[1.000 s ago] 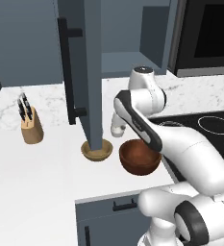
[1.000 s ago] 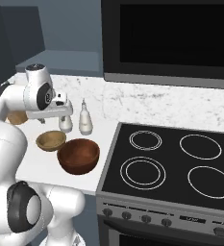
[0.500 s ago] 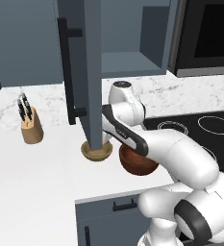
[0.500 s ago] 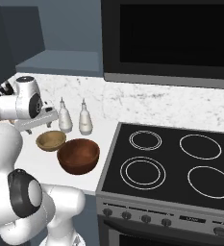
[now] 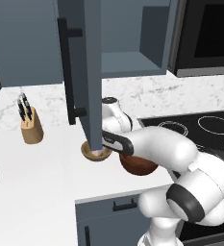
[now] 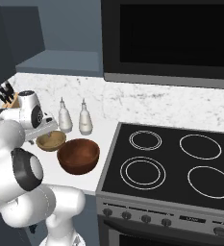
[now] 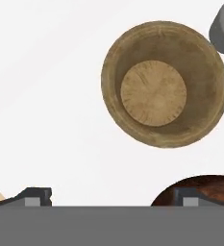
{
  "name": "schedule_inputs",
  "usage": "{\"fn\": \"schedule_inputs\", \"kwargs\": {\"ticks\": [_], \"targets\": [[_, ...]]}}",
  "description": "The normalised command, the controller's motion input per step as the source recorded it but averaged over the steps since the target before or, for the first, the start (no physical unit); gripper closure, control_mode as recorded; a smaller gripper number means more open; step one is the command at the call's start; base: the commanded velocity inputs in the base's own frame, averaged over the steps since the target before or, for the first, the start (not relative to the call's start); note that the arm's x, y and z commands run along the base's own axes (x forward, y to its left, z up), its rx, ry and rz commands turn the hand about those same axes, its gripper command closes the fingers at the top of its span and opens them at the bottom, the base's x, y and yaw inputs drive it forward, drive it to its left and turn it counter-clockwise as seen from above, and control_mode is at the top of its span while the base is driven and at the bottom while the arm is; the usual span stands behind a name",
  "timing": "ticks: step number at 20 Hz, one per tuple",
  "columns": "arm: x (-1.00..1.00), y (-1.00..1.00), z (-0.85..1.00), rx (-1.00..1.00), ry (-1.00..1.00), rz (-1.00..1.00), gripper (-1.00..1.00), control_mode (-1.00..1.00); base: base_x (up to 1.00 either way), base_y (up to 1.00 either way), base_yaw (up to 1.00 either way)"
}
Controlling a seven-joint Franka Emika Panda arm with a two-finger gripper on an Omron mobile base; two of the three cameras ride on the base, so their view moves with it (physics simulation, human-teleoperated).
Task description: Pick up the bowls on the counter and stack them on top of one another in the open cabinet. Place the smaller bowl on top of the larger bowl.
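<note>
In the left base view the open door of the cabinet (image 5: 84, 72) hangs down the middle of the frame and covers part of the smaller bowl (image 5: 97, 153), of which a tan arc shows at the door's lower edge on the counter (image 5: 36, 182); the larger bowl (image 5: 138, 166) sits just right of it, its upper part hidden by the white forearm; the arm rises from the lower right, bends left across the centre, and its wrist ends at the door's foot, so the gripper itself is behind the door and I cannot tell how its fingers stand; one knife block (image 5: 31, 126) stands at the left, cut by nothing, and a grey object is clipped at the left edge.

In the right base view the arm fills the lower left; the hand (image 6: 40, 126) points down over the smaller bowl (image 6: 51, 140), whose far left rim it hides; the larger bowl (image 6: 79, 155) lies in full sight just right of the small one, apart from the stovetop (image 6: 166, 163); two white bottles (image 6: 75, 117) stand behind the bowls; four burner rings count on the stovetop; the knife block (image 6: 8, 98) peeks out at the far left.

In the hand view the smaller bowl (image 7: 164, 90) lies whole in the upper right on white counter; the larger bowl (image 7: 205, 190) is cut off at the lower right; two dark fingertips (image 7: 34, 196) sit wide apart at the bottom, spread and holding nothing; a grey shape is clipped at the top right corner.
</note>
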Motion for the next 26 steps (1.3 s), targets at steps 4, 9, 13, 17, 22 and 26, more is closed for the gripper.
{"fn": "schedule_inputs", "kwargs": {"ticks": [4,9,13,17,22,26], "targets": [[0.03,0.16,-0.73,-0.01,0.0,0.0,-1.0,-1.0,0.0,0.0,0.0],[0.0,0.1,-0.34,0.0,-0.01,0.0,-1.0,-1.0,0.0,0.0,0.0],[0.05,0.09,-0.01,0.0,-0.01,0.0,-1.0,-1.0,0.0,0.0,0.0],[0.29,0.22,0.0,0.0,0.0,0.0,-1.0,-1.0,0.0,0.0,0.0],[0.21,0.17,0.0,0.0,0.0,0.0,-1.0,-1.0,0.0,0.0,0.0],[0.12,0.04,0.0,0.0,0.0,0.0,-1.0,-1.0,0.0,0.0,0.0]]}}
